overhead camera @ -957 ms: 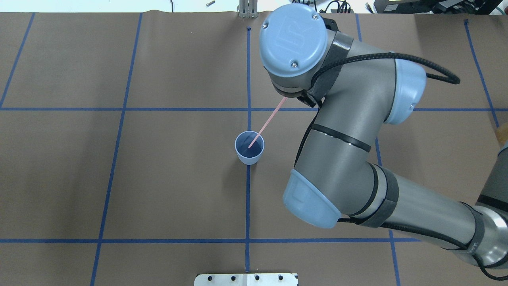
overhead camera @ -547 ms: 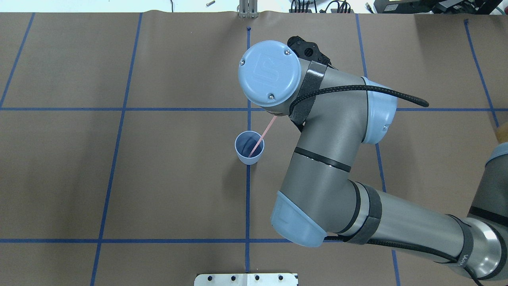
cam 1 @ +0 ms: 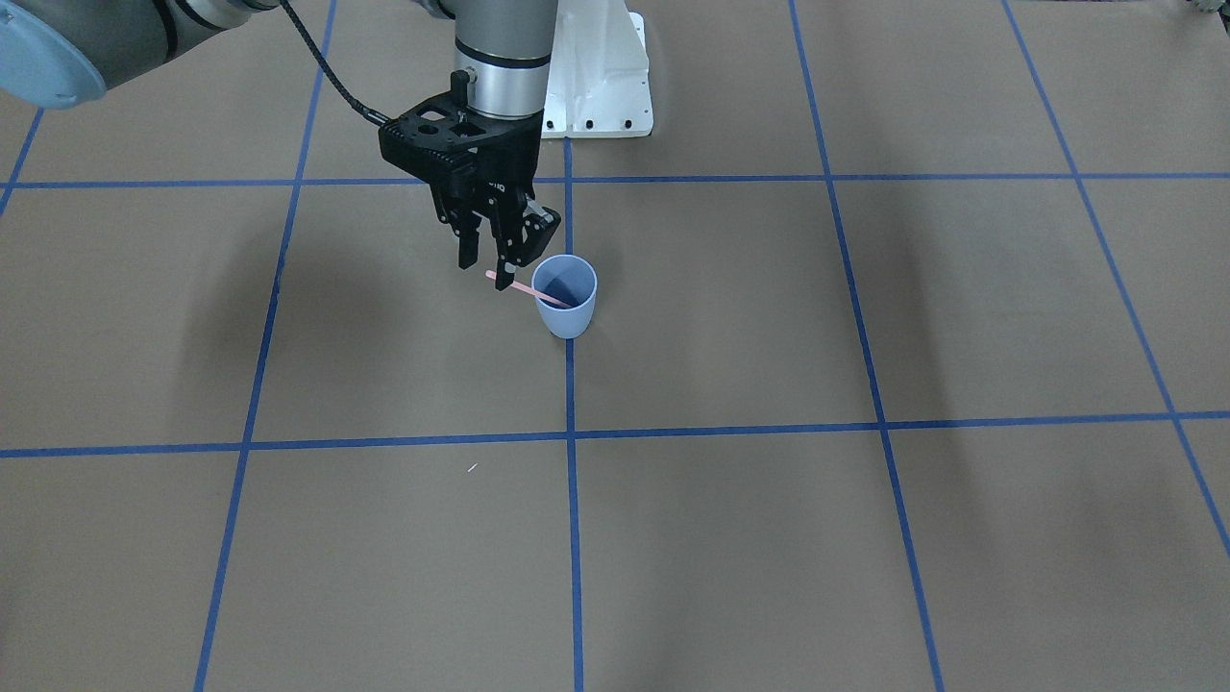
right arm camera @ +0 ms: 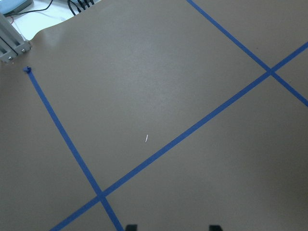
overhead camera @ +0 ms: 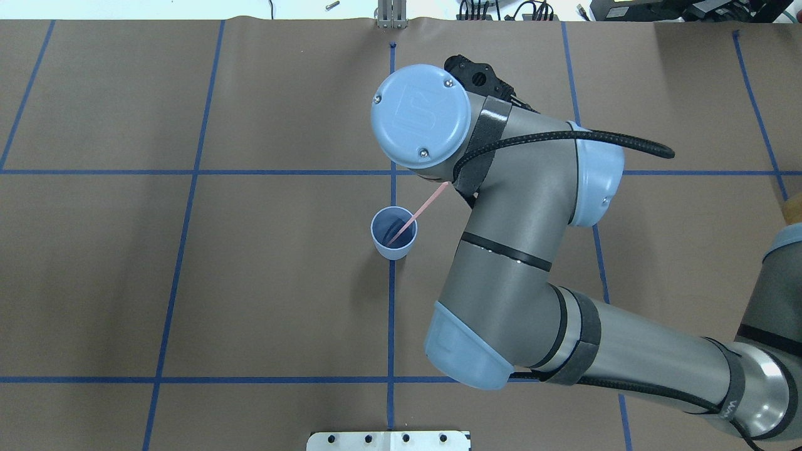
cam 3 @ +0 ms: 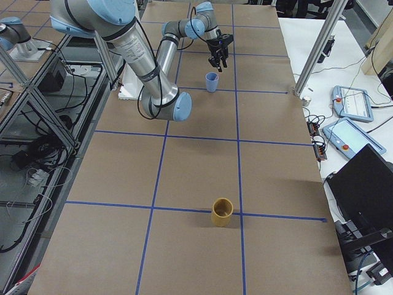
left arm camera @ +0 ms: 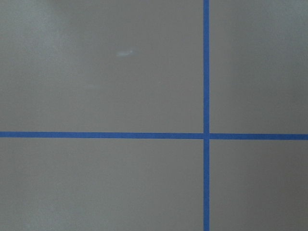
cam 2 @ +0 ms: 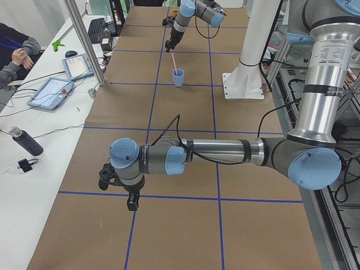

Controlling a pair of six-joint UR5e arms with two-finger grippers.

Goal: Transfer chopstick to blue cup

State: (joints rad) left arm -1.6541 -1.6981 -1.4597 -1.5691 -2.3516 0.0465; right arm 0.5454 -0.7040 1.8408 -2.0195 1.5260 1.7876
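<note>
The blue cup point(cam 1: 566, 297) stands upright on a blue tape line at the table's middle; it also shows in the overhead view point(overhead camera: 393, 233). The pale-pink chopstick point(cam 1: 524, 287) has its lower end inside the cup and leans on the rim, slanting up and out point(overhead camera: 421, 210). My right gripper point(cam 1: 500, 269) hangs just beside the cup, at the stick's upper end. Its fingertips stand wide apart at the bottom edge of the right wrist view, so it is open. My left gripper point(cam 2: 132, 201) hovers over bare table far from the cup; I cannot tell if it is open or shut.
A tan cup point(cam 3: 222, 212) stands far off toward the table's right end. The white arm base plate point(cam 1: 596, 77) sits behind the cup. Brown paper with blue tape grid lines covers the table point(overhead camera: 188, 282). Tablets lie on the side bench point(cam 2: 50, 93).
The right wrist sank slightly, with the stick already in the cup, and its gripper is opening to let the stick go. The stick now leans flatter against the rim. The cup has not moved.
</note>
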